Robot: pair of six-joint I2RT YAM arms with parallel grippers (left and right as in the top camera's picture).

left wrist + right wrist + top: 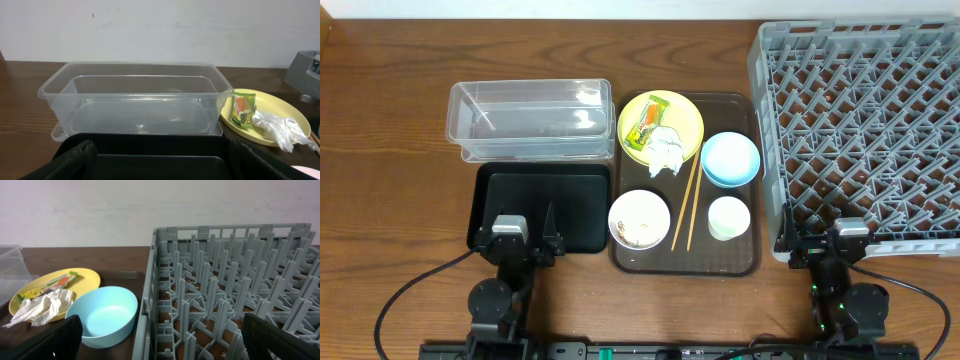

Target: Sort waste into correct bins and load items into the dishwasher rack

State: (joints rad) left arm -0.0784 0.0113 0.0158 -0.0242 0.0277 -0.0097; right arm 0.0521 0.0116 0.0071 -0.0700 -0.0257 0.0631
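Note:
A yellow plate (661,126) carries an orange-green wrapper (648,122) and a crumpled white tissue (665,150). A light blue bowl (730,159), a white bowl (639,219) with rice scraps, a small white cup (728,217) and wooden chopsticks (686,202) share the brown tray. The clear tub (529,120) and black tray (540,205) lie at left. The grey rack (865,130) is at right. My left gripper (527,240) is open and empty over the black tray's near edge. My right gripper (840,243) is open and empty at the rack's near left corner.
The brown serving tray (745,262) sits between the bins and the rack. In the left wrist view the tub (135,95) fills the middle with the plate (272,110) to its right. In the right wrist view the blue bowl (102,315) lies left of the rack (225,295).

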